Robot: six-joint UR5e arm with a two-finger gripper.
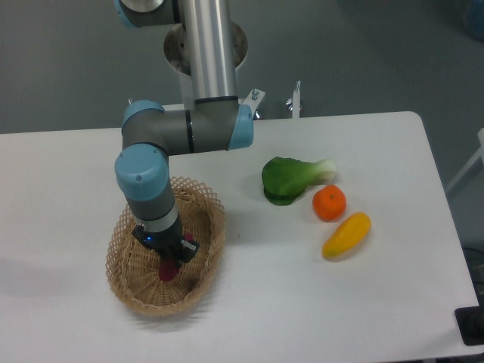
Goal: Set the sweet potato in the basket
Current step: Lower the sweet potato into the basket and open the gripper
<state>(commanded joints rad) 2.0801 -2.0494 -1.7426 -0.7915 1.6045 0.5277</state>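
Camera view showed the two-finger gripper clamped on the magenta-purple sweet potato, which hung lengthwise straight below it, inside the oval tan wicker basket.

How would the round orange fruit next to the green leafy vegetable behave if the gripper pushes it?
The round orange fruit would probably roll, since it looks almost spherical. It would likely bump the yellow-orange oblong fruit or the green leafy vegetable, both close by. It seems firm, not floppy.
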